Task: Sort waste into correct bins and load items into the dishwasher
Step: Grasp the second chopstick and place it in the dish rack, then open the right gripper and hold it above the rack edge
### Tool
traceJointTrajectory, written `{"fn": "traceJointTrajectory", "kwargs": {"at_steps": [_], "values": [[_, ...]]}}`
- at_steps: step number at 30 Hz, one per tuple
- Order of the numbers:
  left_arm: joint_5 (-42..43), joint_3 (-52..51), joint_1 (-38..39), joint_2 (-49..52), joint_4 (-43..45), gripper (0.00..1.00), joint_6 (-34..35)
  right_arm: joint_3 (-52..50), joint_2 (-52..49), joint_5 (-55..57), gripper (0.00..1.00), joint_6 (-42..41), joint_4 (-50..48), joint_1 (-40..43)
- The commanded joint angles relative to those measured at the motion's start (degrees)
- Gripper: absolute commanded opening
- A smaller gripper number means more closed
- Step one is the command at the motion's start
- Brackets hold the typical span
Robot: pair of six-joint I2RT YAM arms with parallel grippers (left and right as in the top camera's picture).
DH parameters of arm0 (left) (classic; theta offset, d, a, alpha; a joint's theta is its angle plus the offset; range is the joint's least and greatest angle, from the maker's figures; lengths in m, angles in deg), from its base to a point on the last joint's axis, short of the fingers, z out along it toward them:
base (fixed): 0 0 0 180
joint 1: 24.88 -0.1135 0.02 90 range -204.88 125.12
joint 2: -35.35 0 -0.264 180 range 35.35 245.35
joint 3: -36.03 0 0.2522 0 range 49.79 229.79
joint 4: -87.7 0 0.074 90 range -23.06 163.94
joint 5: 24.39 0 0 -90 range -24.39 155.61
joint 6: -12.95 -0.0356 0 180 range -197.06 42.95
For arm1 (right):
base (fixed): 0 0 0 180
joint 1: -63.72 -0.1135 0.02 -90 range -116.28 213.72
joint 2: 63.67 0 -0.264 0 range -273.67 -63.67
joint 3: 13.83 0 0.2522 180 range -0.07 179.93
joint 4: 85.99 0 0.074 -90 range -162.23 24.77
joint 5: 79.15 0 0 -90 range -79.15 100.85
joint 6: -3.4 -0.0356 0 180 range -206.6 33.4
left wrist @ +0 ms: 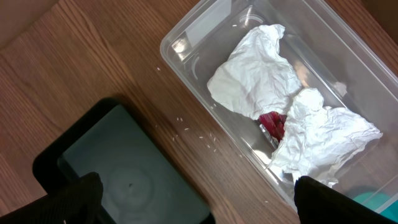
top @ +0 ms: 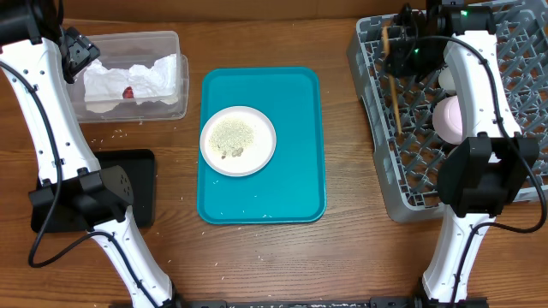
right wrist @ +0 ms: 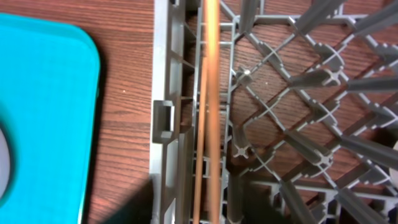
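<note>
The clear tub [top: 163, 41] at the back left holds the crumpled white napkin [top: 158, 77] and the red sachet [top: 128, 92]; both also show in the left wrist view [left wrist: 255, 68] [left wrist: 272, 123]. My left gripper [top: 77, 51] [left wrist: 196, 202] is open and empty above the tub. The white plate [top: 238, 141] with rice scraps sits on the teal tray [top: 304, 197]. My right gripper [top: 396, 47] [right wrist: 205, 214] is opening around the wooden chopsticks [top: 396, 103] [right wrist: 210, 74] along the grey rack's [top: 368, 85] left edge.
A white cup [top: 447, 79] and a pink dish [top: 447, 118] sit in the rack, partly behind my right arm. Loose rice grains [top: 111, 133] [left wrist: 186, 127] lie on the wood between the tub and the black tray. The teal tray's corner [right wrist: 43, 112] lies left of the rack wall [right wrist: 165, 118].
</note>
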Motion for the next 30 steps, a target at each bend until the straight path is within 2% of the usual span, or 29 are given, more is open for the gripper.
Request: {"fn": "traceJointTrajectory", "kwargs": {"at_steps": [1, 2, 4, 14, 20, 25, 30], "values": [[-0.2, -0.2, 0.5, -0.3, 0.1, 1.00, 0.7, -0.2, 0.6, -0.8, 0.79, -0.7, -0.5, -0.2], [-0.2, -0.2, 0.5, -0.3, 0.1, 1.00, 0.7, -0.2, 0.6, -0.9, 0.86, -1.7, -0.8, -0.2], [-0.2, -0.2, 0.5, -0.3, 0.1, 1.00, 0.7, -0.2, 0.6, -1.0, 0.91, -2.8, -1.3, -0.2], [-0.2, -0.2, 0.5, -0.3, 0.1, 1.00, 0.7, -4.1, 0.5, -3.8, 0.85, -2.3, -1.4, -2.7], [-0.2, -0.2, 0.5, -0.3, 0.1, 1.00, 0.7, -8.9, 0.5, -0.2, 0.84, -2.4, -3.0, -5.8], [-0.2, -0.2, 0.5, -0.3, 0.1, 1.00, 0.7, -10.6, 0.5, 3.7, 0.74, -3.8, -3.0, -7.6], [-0.2, -0.2, 0.5, -0.3, 0.1, 1.00, 0.7, -12.7, 0.5, 6.5, 0.53, -6.0, -4.3, -8.1]]}}
